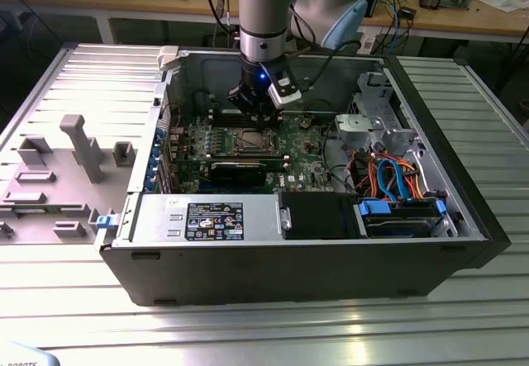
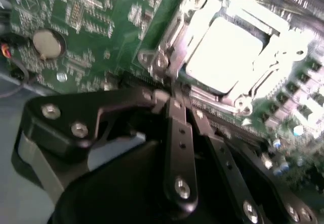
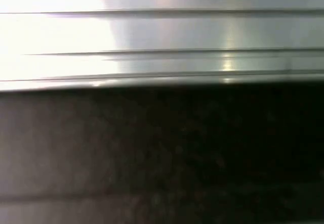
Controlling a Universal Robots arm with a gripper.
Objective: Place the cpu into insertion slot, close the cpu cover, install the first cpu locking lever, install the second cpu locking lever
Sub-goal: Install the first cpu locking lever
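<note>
The cpu (image 2: pixel 225 52) lay flat in the insertion slot (image 2: pixel 177 47), its pale metal face glaring bright in the second wrist view; the cpu cover (image 2: pixel 273 57) lay down around it as a shiny frame, the chip's face showing through the cut-out middle; whether either locking lever was latched, I could not tell. In the exterior view the same socket (image 1: pixel 250 141) sat near the middle of the green motherboard (image 1: pixel 302 147), with a black expansion card (image 1: pixel 240 170) just beside it on the nearer side. My gripper (image 2: pixel 174 95) stood just beside the socket's edge, its black fingers (image 2: pixel 178 133) drawn together with no visible gap and nothing held between them; the tips lay at the cover's corner, though contact could not be judged. A round silver coin cell (image 2: pixel 46 43) sat on the board, well apart from the socket. In the exterior view my gripper (image 1: pixel 263 121) hung straight down into the open computer case (image 1: pixel 289 275), directly behind the socket; drive bays with blue and orange cables (image 1: pixel 395 180) filled the case toward the exterior view's right; a grey moulded fixture tray (image 1: pixel 66 168) lay outside the case toward the exterior view's left; all rested on a ribbed metal counter (image 1: pixel 264 325). The first wrist view showed blurred pale ribbed metal (image 3: pixel 162 37) above a dark surface.
</note>
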